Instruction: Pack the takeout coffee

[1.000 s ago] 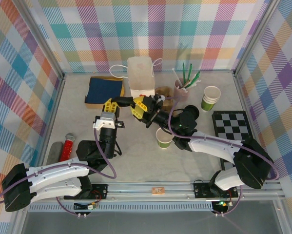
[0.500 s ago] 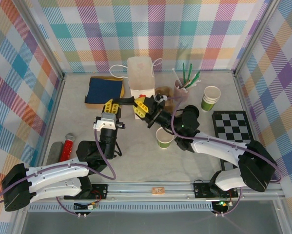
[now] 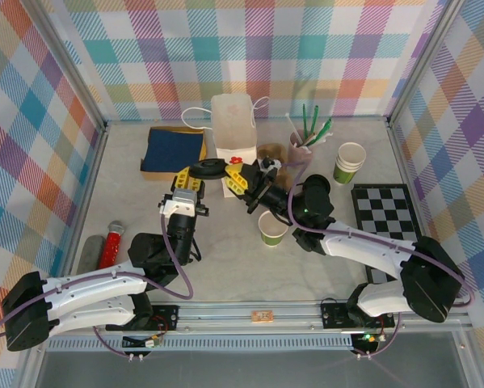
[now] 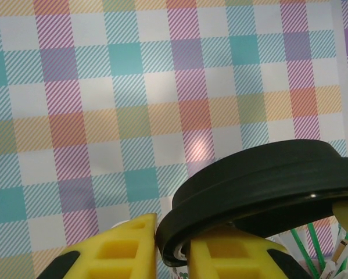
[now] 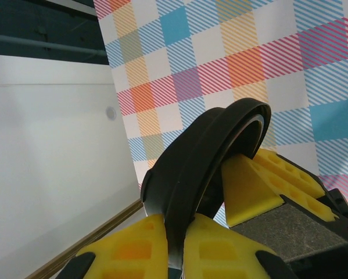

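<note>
A small green paper cup [image 3: 272,229] stands open-topped on the table, right of centre. Its round black lid [image 3: 208,168] hangs in the air in front of the white bag, between my two grippers. My right gripper [image 3: 227,173] is shut on the lid's rim [image 5: 203,151], both yellow fingers pressed flat against it [image 5: 174,232]. My left gripper [image 3: 193,171] straddles the opposite rim [image 4: 261,180] with its fingers slightly parted [image 4: 171,232]. One finger touches the rim and a thin gap shows at the other. The left gripper's yellow finger [image 5: 261,180] sits under the lid.
A white paper bag [image 3: 233,128] stands at the back. A blue cloth [image 3: 174,148] lies to its left. A pink pot of sticks [image 3: 300,148] and a lidless white-rimmed green cup [image 3: 349,162] stand on the right. A checkerboard [image 3: 383,206] and a red-handled tool [image 3: 111,242] lie at the sides.
My right gripper has closed onto the lid's rim. My left gripper's fingers have eased apart on the lid.
</note>
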